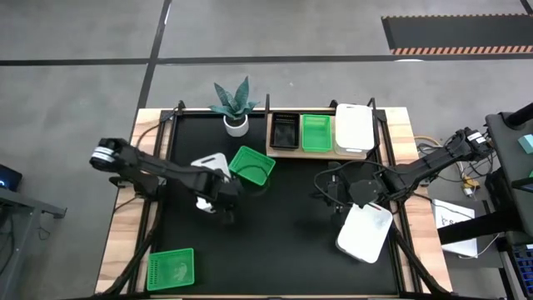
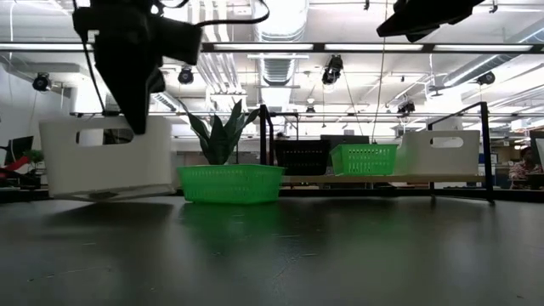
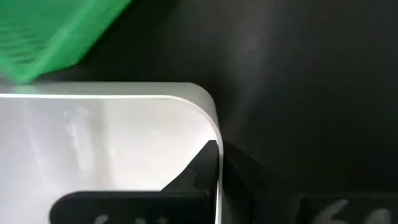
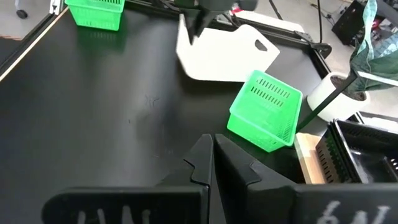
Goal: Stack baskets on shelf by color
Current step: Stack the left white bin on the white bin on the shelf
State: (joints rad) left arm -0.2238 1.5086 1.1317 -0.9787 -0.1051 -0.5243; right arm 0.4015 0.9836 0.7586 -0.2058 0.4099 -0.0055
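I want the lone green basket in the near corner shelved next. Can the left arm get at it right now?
Probably not yet: the left gripper is shut on a white basket. The way to the green basket itself looks free.

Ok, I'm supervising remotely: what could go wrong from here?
The left gripper pinches the lifted white basket by one rim only, so it might tilt or slip. The green basket lies close beside it, towards the shelf, and could get knocked.

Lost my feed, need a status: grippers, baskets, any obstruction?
Left gripper shut on white basket, lifted. Right gripper shut, empty. Green basket lies between it and shelf.
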